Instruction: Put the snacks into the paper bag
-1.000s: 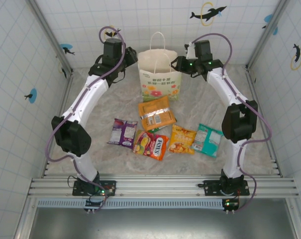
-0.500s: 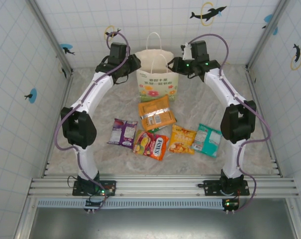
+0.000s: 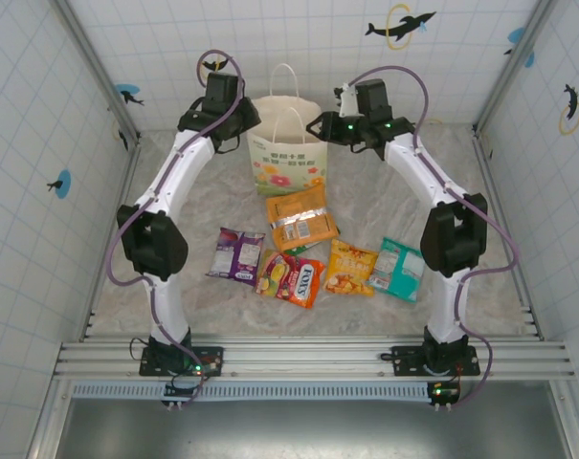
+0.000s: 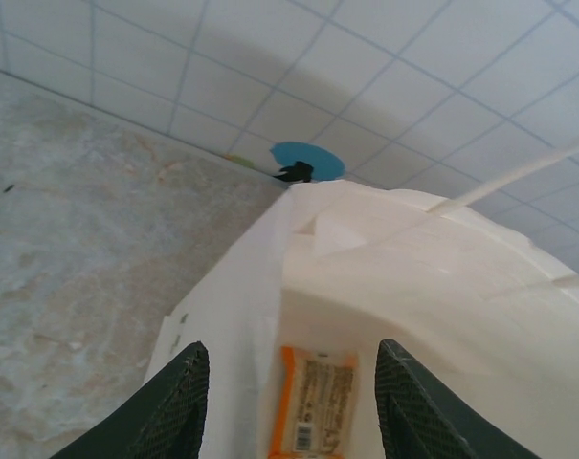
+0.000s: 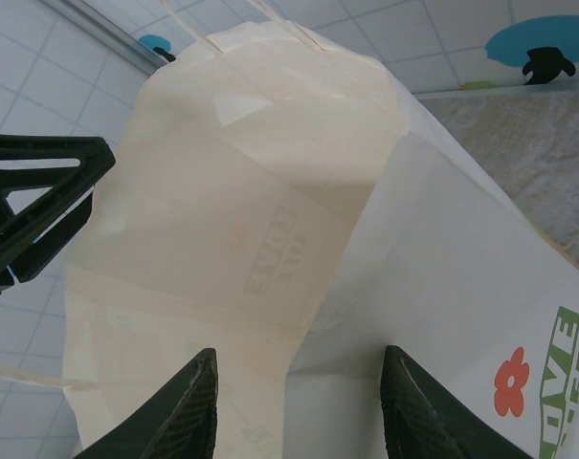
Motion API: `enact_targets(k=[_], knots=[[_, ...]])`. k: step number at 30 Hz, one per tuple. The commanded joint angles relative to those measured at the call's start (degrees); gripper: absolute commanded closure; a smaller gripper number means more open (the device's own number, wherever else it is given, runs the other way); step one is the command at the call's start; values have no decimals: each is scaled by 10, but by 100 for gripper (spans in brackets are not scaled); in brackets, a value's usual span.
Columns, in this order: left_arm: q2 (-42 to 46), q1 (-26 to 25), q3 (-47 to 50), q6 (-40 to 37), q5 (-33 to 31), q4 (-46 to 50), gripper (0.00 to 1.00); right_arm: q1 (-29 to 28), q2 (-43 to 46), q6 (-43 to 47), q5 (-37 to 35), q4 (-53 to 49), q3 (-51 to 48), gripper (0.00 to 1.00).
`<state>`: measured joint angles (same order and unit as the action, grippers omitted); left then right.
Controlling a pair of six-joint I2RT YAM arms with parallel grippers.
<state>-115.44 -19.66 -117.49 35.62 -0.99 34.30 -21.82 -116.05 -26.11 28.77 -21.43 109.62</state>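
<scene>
Top external: paper bag [image 3: 287, 153] upright at far middle of table [image 3: 366, 210], tiled walls [image 3: 40, 115] around, arms flanking it. Five snacks [image 3: 303, 279] lie near of bag, orange packet [image 3: 300, 218] closest; sixth packet [image 4: 315, 406] inside bag. Left fingers [image 4: 179, 402] apart, astride bag's left rim; right fingers [image 5: 189, 402] apart, astride right rim. Bag and right wrist shifted left since second ago.

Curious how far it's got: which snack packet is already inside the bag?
The small tan packet with orange edges, lying inside the paper bag; the rest lie on the table.
</scene>
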Motion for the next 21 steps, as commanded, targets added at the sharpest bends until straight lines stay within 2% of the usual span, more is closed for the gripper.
enact_targets(k=[1, 3, 7, 15, 21], knots=[[-24, 5, -19, -22, -24, 47, 54, -6, 18, -5, 14, 21, -10, 53], [-25, 6, -20, -27, -32, 50, 59, -7, 15, -6, 16, 20, -4, 53], [-25, 6, -19, -40, -58, 54, 81, -6, 15, 3, 6, 3, 14, 50], [0, 16, -19, -64, -117, 63, 100, 3, 51, 11, -24, -11, 0, 43], [22, 46, -18, -70, -109, 82, 100, 4, 71, 9, -23, -5, -25, 43]])
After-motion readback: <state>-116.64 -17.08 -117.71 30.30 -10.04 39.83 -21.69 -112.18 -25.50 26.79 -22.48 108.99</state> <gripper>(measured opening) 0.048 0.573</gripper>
